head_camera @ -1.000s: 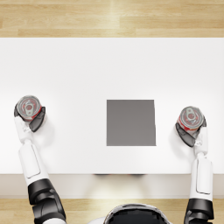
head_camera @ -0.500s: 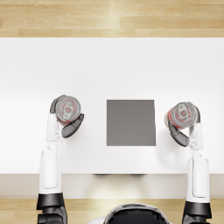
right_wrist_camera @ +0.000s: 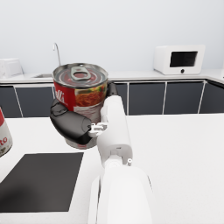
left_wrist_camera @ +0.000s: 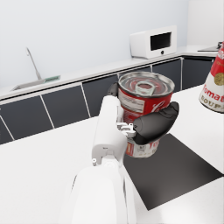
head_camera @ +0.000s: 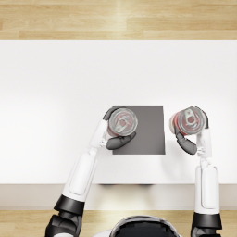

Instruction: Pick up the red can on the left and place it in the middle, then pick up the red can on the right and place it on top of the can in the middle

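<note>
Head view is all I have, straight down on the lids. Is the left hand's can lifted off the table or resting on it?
Observer: Lifted. In the left wrist view the left can hangs above the dark mat, held by the left hand, with a clear gap under it.
Operator: And the right one?
Observer: The right hand grips the right can around its side, upright, beside the mat rather than over it.
Operator: Anything beyond the table I can't see?
Observer: A back counter with dark cabinets, a white microwave and a sink faucet.
</note>
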Controlling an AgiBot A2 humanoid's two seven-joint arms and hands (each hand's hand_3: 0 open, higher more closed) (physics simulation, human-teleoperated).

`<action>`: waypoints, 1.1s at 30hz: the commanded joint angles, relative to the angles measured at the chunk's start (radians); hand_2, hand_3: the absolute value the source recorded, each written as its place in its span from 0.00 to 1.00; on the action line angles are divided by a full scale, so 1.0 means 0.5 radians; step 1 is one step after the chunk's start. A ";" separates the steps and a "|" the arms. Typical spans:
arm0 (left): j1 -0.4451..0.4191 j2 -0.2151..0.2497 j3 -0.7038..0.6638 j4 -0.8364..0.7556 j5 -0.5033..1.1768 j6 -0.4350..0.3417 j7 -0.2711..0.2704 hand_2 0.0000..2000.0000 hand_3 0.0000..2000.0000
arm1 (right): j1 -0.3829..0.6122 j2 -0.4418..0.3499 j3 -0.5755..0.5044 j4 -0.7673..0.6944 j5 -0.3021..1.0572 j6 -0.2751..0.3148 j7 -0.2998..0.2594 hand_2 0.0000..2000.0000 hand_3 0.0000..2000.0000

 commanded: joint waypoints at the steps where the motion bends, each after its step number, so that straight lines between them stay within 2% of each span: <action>1: 0.124 0.083 0.156 0.187 0.000 -0.002 0.000 1.00 0.76 | 0.026 -0.004 -0.008 0.028 0.000 -0.003 -0.001 1.00 0.76; 4: 0.160 0.128 0.231 0.344 0.000 -0.006 -0.001 1.00 0.76 | 0.029 -0.011 -0.023 0.031 0.000 -0.008 -0.002 1.00 0.76; 5: 0.171 0.142 0.243 0.396 0.000 -0.008 -0.042 1.00 0.76 | 0.040 -0.014 -0.010 0.028 0.000 -0.006 -0.002 1.00 0.76; 9: 0.229 0.208 0.312 0.654 0.000 -0.018 -0.340 1.00 0.76 | 0.053 -0.025 0.011 0.031 0.000 -0.003 0.000 1.00 0.76; 10: 0.301 0.260 0.320 0.902 0.000 -0.021 -0.385 1.00 0.76 | 0.096 -0.033 0.059 0.073 0.000 -0.004 -0.002 1.00 0.76; 12: 0.309 0.278 0.326 0.975 0.000 -0.009 -0.535 1.00 0.76 | 0.132 -0.043 0.078 0.096 0.000 -0.013 -0.001 1.00 0.76; 13: 0.307 0.283 0.326 0.999 0.001 -0.018 -0.579 0.32 0.60 | 0.147 -0.048 0.094 0.112 0.000 -0.021 -0.004 1.00 0.76; 14: 0.303 0.286 0.317 1.020 0.001 -0.030 -0.611 0.00 0.43 | 0.167 -0.054 0.109 0.131 0.000 -0.028 -0.005 1.00 0.76; 16: 0.295 0.294 0.291 1.025 0.001 -0.007 -0.642 0.00 0.11 | 0.197 -0.066 0.149 0.156 0.000 -0.052 -0.005 1.00 0.76; 17: 0.270 0.284 0.273 0.986 0.001 0.035 -0.654 0.00 0.00 | 0.219 -0.075 0.181 0.157 0.000 -0.024 -0.006 1.00 0.76; 20: 0.204 0.260 0.236 0.854 0.000 0.150 -0.673 0.00 0.00 | 0.294 -0.108 0.284 0.154 0.000 -0.032 -0.004 1.00 0.76; 23: 0.047 0.187 0.179 0.523 0.000 0.199 -0.679 0.00 0.00 | 0.389 -0.155 0.384 0.145 0.000 -0.005 -0.006 1.00 0.76; 25: -0.090 0.120 0.086 0.229 0.000 0.206 -0.615 0.00 0.00 | 0.475 -0.201 0.447 0.111 0.000 -0.033 -0.008 1.00 0.76; 27: -0.211 0.073 -0.070 -0.047 0.000 0.175 -0.343 0.00 0.00 | 0.538 -0.236 0.497 0.052 0.000 -0.019 -0.007 1.00 0.76; 29: -0.290 0.057 -0.267 -0.240 0.000 0.159 -0.169 0.00 0.00 | 0.578 -0.260 0.523 0.016 0.000 0.012 -0.005 1.00 0.76; 30: -0.317 0.057 -0.378 -0.293 0.000 0.154 -0.117 0.00 0.00 | 0.599 -0.273 0.542 0.002 0.000 0.017 -0.004 1.00 0.76; 33: -0.362 0.062 -0.590 -0.341 -0.001 0.146 -0.034 0.00 0.00 | 0.641 -0.301 0.580 -0.056 0.000 0.019 -0.104 1.00 0.76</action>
